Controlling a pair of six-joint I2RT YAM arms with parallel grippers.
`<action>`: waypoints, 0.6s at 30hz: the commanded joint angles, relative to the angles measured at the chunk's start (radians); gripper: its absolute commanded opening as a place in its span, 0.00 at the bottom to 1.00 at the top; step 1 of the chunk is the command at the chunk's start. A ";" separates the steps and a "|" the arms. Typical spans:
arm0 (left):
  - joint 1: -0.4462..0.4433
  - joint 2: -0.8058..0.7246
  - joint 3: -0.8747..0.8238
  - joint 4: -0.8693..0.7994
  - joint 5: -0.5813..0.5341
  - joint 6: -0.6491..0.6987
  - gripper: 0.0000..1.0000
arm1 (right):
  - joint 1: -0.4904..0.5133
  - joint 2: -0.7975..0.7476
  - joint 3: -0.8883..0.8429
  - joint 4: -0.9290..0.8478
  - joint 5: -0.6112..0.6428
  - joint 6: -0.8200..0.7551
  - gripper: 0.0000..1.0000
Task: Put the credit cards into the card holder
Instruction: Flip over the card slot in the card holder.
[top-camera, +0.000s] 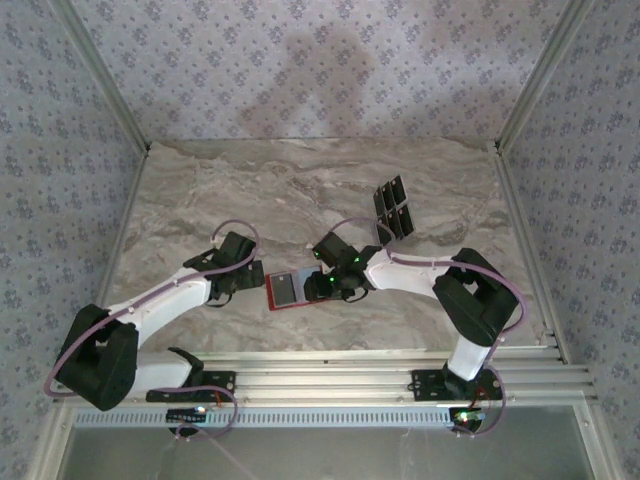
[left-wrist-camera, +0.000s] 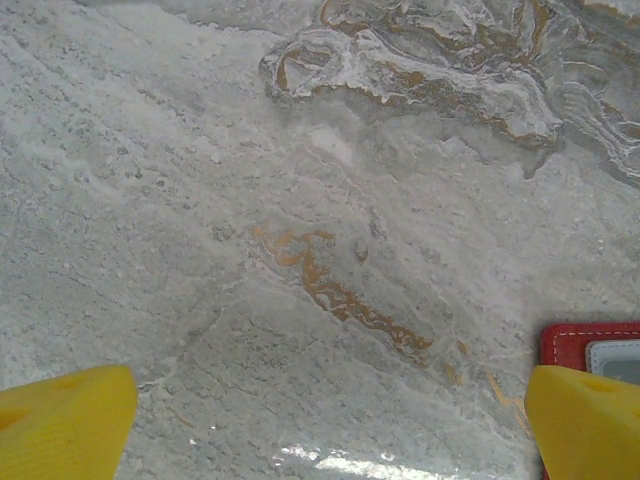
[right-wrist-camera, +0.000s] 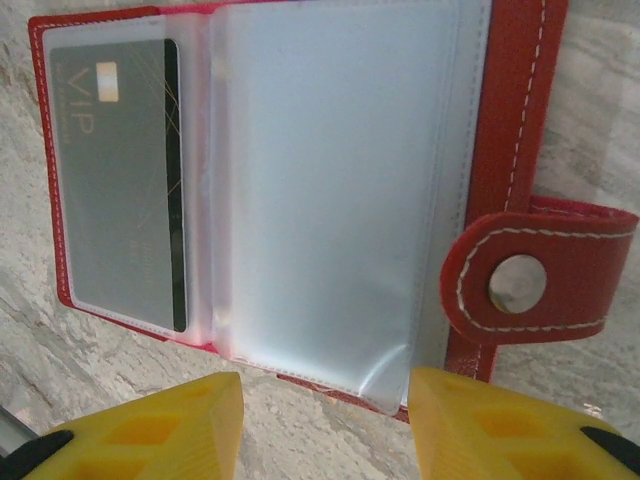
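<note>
Open red card holder (right-wrist-camera: 510, 120) on the marble table (top-camera: 250, 190), with one dark card (right-wrist-camera: 120, 180) reading "VIP" in its left pocket.

From above, the holder lies at the table's near middle, between the two grippers. The left gripper (left-wrist-camera: 330, 430) is just left of it, its yellow fingers spread wide and gripping nothing. The right gripper (right-wrist-camera: 325, 420) hangs over the holder, its fingers likewise parted and empty. The holder is red with white stitching and frosted clear pockets, and a tab (right-wrist-camera: 540, 280) with a round metal snap sits at its right. The pocketed card bears a small pale chip above the letters. The other black cards (top-camera: 392, 210) lie fanned farther back on the right, well apart from the holder.
</note>
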 joint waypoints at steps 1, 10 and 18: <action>-0.002 -0.012 0.000 0.001 0.004 -0.010 1.00 | 0.011 -0.018 0.007 -0.008 0.004 0.011 0.49; -0.007 -0.007 -0.006 0.010 0.007 -0.014 1.00 | 0.016 -0.044 -0.004 -0.038 0.033 0.011 0.49; -0.010 -0.005 -0.005 0.011 0.006 -0.014 1.00 | 0.017 -0.046 -0.024 -0.040 0.040 0.028 0.47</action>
